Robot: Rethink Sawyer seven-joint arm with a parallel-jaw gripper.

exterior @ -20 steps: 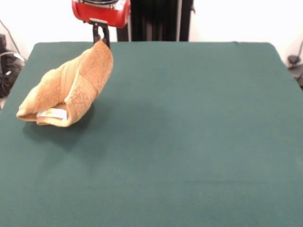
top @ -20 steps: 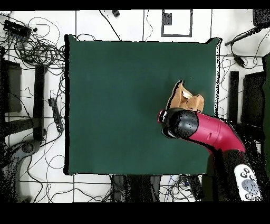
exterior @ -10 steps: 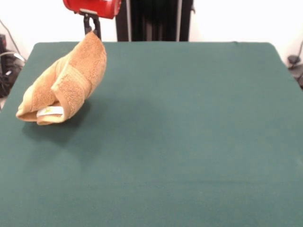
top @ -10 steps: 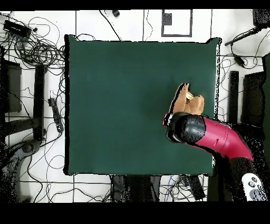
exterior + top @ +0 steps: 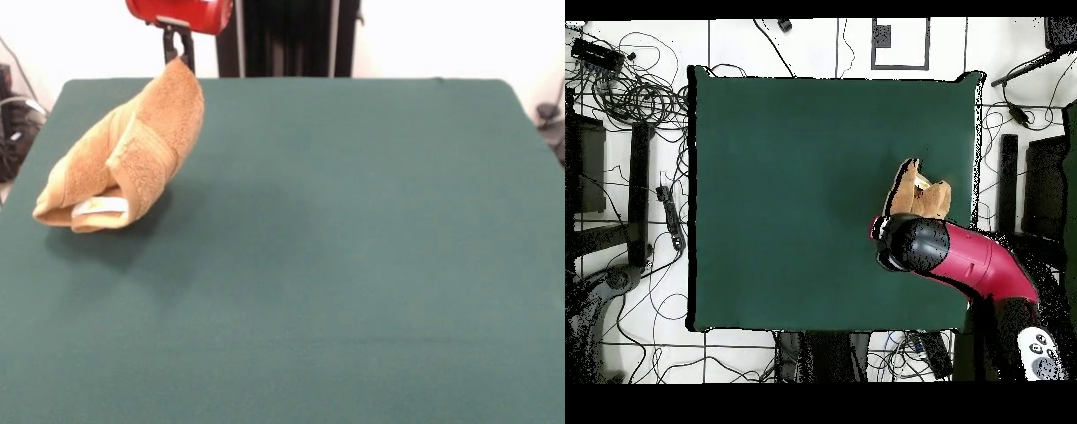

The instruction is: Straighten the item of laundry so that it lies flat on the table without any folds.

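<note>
1. Towel of golden-tan terry sits near the front view's left edge of the table, toward the far side.
2. One corner is lifted to a peak; from there the cloth slopes down and to the left in a rolled, folded bundle.
3. The low end rests on the green cloth and casts a soft shadow beside it.
4. A woven band runs across the folded face as paler, smoother stripes against the looped pile.
5. A small white tag shows at the low end, tucked inside the open mouth of the fold.
6. The hem there curls over itself, so at least two layers lie stacked.
7. Gripper hangs from the red arm, its dark fingers closed on the towel's raised corner.
8. From overhead the towel lies near the table's right edge, partly covered by the arm's black and red head, so the grip itself is hidden there.
</note>
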